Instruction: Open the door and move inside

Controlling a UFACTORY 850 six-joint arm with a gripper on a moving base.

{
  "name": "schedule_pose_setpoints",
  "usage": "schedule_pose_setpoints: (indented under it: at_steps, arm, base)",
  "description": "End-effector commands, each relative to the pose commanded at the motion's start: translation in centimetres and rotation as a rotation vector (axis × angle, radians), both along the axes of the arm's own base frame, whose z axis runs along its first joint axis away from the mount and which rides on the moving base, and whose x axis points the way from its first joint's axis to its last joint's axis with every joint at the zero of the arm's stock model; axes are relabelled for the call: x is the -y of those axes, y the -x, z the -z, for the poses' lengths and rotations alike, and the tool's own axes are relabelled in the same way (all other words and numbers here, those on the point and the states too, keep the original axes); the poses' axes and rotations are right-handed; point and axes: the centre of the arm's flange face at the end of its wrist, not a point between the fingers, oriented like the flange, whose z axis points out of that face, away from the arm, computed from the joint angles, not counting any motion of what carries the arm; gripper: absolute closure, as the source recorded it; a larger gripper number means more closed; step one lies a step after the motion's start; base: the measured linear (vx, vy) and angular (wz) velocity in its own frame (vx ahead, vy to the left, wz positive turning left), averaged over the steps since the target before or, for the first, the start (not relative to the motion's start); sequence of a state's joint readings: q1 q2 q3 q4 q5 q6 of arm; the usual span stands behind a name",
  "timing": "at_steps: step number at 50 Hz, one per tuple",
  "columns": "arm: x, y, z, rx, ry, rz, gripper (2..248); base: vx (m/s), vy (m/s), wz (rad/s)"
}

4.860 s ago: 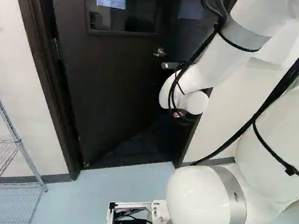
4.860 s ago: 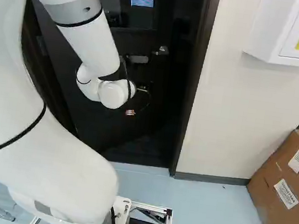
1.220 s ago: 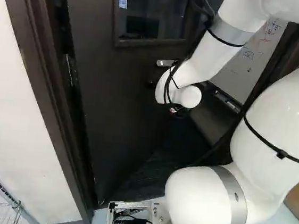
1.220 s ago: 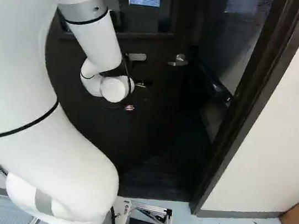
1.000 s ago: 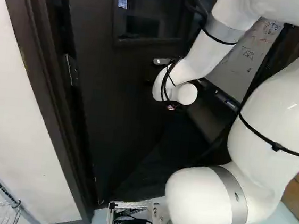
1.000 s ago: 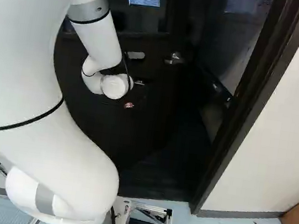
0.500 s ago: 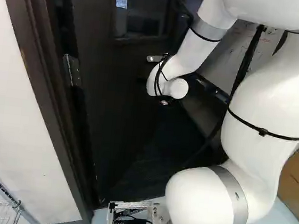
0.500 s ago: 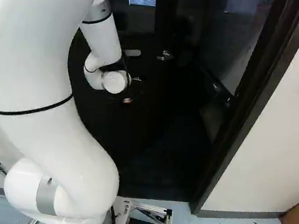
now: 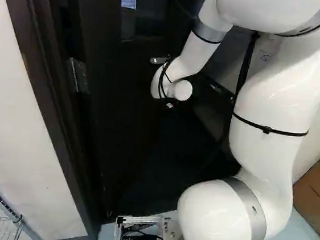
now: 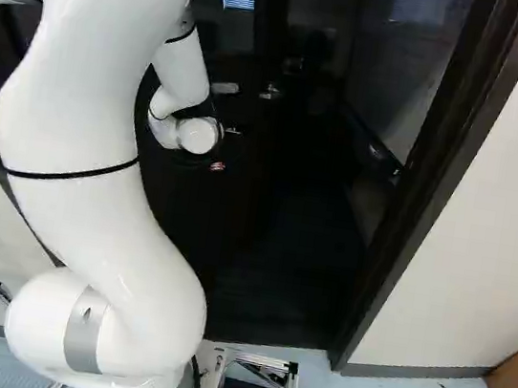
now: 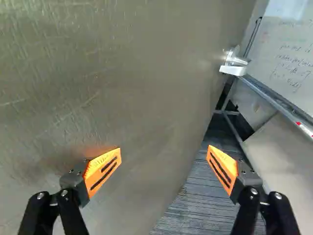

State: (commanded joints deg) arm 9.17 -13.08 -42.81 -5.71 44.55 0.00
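Pushing onward, we have swung the door [image 11: 98, 88] farther inward from the doorframe [image 10: 434, 185]; our base [image 10: 257, 357] has driven nearer it, our end effector [image 11: 165, 148] is released, gripping nothing, and entry looks likelier.

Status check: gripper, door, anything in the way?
Gripper open, empty. Door partly open, swung inward. Whiteboard inside, past the door's edge; might crowd the way.

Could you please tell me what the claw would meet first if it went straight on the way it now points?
Most likely the door: its flat face lies ahead of the open claw in the wrist view, though the depth between them is hard to judge.
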Motion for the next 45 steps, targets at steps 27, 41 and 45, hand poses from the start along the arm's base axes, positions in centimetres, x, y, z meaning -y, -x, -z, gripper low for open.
schedule_pose_setpoints:
  at_steps: [27, 41, 45]
  arm:
    - [-3.2, -4.1, 0.4, 0.018, -0.003, -0.045, 3]
    - [-5.0, -5.3, 0.5, 0.026, -0.005, -0.070, 3]
    - [-5.5, -5.5, 0.6, 0.028, -0.005, -0.079, 3]
  base:
    - [0.000, 0.000, 0.000]
    - [0.000, 0.000, 0.000]
    - [0.000, 0.000, 0.000]
